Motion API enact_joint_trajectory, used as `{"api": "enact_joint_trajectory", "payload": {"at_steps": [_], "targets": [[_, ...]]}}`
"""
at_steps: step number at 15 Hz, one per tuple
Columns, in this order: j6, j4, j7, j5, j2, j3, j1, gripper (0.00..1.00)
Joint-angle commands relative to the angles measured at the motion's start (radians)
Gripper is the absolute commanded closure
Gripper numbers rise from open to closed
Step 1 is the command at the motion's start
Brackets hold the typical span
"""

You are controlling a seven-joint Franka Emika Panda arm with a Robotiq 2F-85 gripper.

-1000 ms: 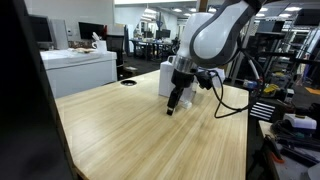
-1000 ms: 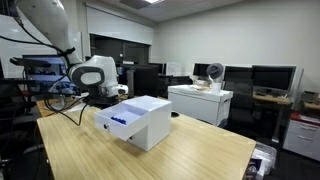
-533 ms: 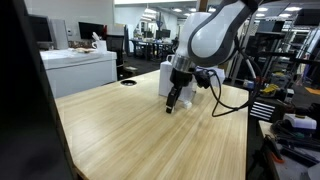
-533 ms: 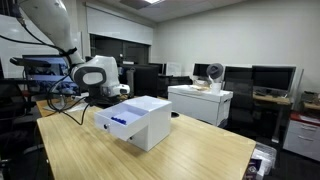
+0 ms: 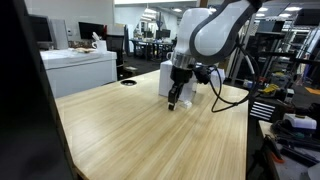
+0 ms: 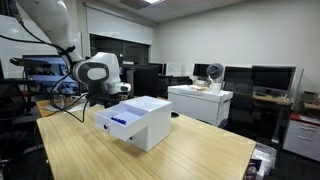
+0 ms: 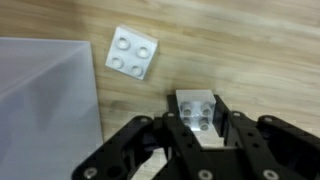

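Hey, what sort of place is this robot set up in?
Probably an office-style robotics lab: computer monitors stand on desks, an equipment rack with cables is next to the arm, and over the wooden worktable the gripper is closed on a white block.

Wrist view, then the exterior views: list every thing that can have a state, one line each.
gripper: shut on the grey block, low over the table.
grey block: clamped between the fingers, studs up.
white block: lying loose on the table, studs up, apart from the gripper and the box.
white box: standing on the table, not touched by the gripper; its top drawer is pulled open.
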Motion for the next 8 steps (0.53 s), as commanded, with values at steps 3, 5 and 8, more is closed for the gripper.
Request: {"api": "enact_joint_trajectory", "payload": {"at_steps": [3,5,8], "targets": [[-0.183,0.011,0.14,-0.128,-0.185,-0.04,0.033,0.86],[-0.226,0.019,0.186,-0.176,-0.241,-0.035,0.027,0.86],[-0.265,0.022,0.227,-0.225,-0.311,-0.032,0.008,0.87]]}}
